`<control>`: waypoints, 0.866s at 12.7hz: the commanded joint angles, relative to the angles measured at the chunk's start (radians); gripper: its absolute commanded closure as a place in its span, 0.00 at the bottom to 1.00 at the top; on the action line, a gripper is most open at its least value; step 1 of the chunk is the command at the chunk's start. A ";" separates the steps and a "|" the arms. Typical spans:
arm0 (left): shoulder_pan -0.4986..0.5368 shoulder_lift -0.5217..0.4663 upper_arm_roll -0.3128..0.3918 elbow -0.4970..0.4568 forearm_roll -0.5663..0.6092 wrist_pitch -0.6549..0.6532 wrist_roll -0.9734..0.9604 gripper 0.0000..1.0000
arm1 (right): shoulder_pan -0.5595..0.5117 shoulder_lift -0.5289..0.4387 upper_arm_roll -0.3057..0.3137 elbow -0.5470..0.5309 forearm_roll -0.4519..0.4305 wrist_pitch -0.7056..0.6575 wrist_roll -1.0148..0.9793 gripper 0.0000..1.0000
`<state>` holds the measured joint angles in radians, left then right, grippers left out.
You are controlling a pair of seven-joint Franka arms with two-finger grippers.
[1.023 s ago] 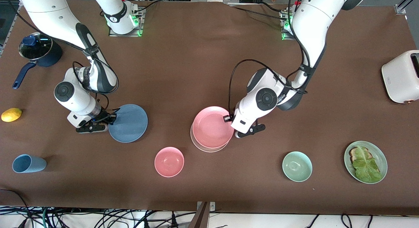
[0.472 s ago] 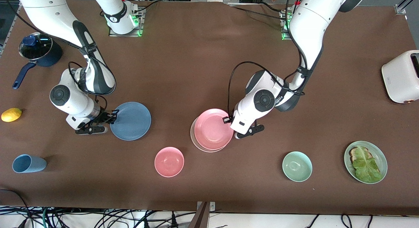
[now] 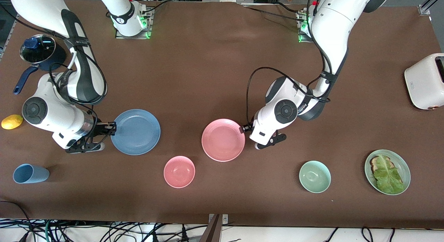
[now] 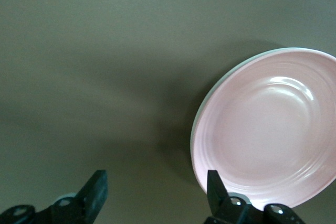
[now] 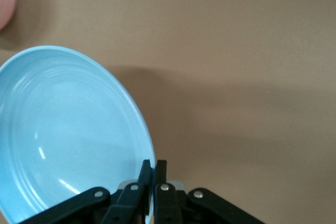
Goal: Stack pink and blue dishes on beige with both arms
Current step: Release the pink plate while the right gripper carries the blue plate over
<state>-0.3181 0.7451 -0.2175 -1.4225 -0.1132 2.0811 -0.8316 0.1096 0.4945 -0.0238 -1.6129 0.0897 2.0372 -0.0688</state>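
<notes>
- My right pincer (image 3: pixel 111 128) sat at the left of the front view, fingers clamped on the rim of the blue plate (image 3: pixel 136 132), which hung raised over the brown bench (image 3: pixel 208 72).
- My left pincer (image 3: pixel 247 128) sat just right of centre, jaws spread apart beside the pink plate (image 3: pixel 223 140), gripping nothing.
- The pink plate lay at centre frame on the beige plate (image 4: pixel 202 111), of which only a thin pale edge showed in the left wrist view.
- A smaller pink bowl (image 3: pixel 179 171) sat below, toward the lower edge.
</notes>
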 commanded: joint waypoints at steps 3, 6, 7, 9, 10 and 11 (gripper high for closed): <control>0.122 -0.078 -0.002 -0.004 0.009 -0.145 0.113 0.00 | 0.059 0.003 0.054 0.114 0.022 -0.100 0.140 1.00; 0.212 -0.125 0.001 -0.006 0.009 -0.268 0.262 0.00 | 0.174 0.015 0.062 0.114 0.021 -0.080 0.373 1.00; 0.244 -0.139 0.003 -0.006 0.010 -0.298 0.297 0.00 | 0.217 0.027 0.062 0.116 0.019 -0.043 0.452 1.00; 0.309 -0.156 0.004 -0.007 0.013 -0.335 0.391 0.00 | 0.296 0.064 0.062 0.116 0.021 0.059 0.617 1.00; 0.341 -0.167 0.001 -0.007 0.048 -0.367 0.434 0.00 | 0.341 0.085 0.062 0.116 0.016 0.104 0.670 1.00; 0.365 -0.174 0.000 -0.007 0.073 -0.398 0.468 0.00 | 0.367 0.104 0.061 0.117 0.015 0.127 0.713 1.00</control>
<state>0.0034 0.6040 -0.2073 -1.4153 -0.0845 1.7353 -0.4370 0.4314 0.5579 0.0441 -1.5163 0.1021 2.1203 0.5616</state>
